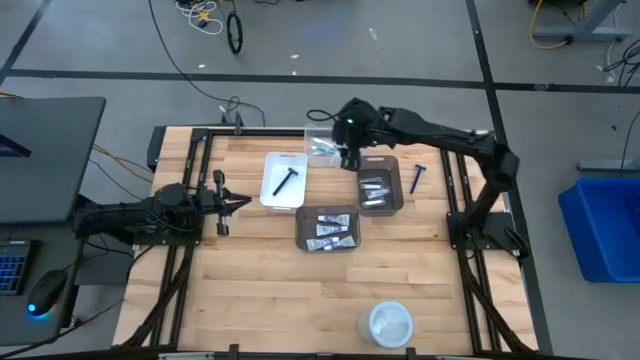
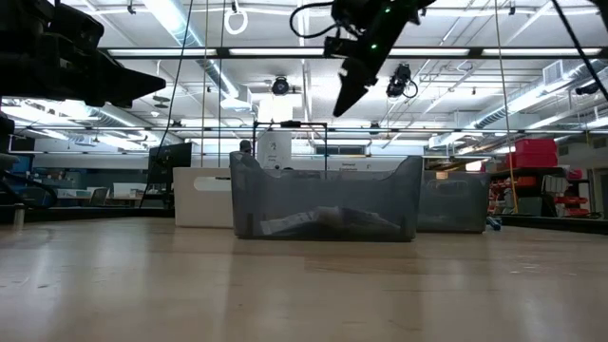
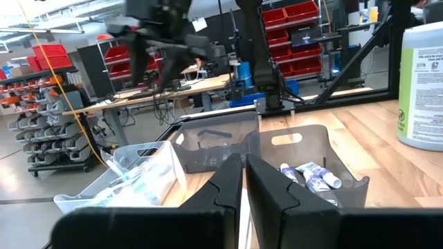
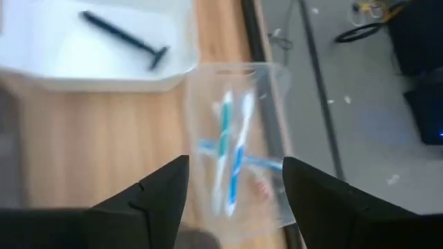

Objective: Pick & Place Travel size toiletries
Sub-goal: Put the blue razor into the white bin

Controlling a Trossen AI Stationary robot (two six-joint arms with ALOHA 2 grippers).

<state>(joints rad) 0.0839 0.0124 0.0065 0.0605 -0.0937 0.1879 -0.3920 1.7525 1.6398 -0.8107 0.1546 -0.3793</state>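
The right gripper hangs open and empty above the clear bin holding blue-and-white toothbrushes. They look light, stiff and slick, so pinch 1 mid-handle. The left gripper waits shut near the table's left edge.

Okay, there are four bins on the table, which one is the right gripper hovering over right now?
The clear bin holding toothbrushes, at the table's far edge. The open right gripper hangs above it; the white bin and both grey bins lie nearer the front.
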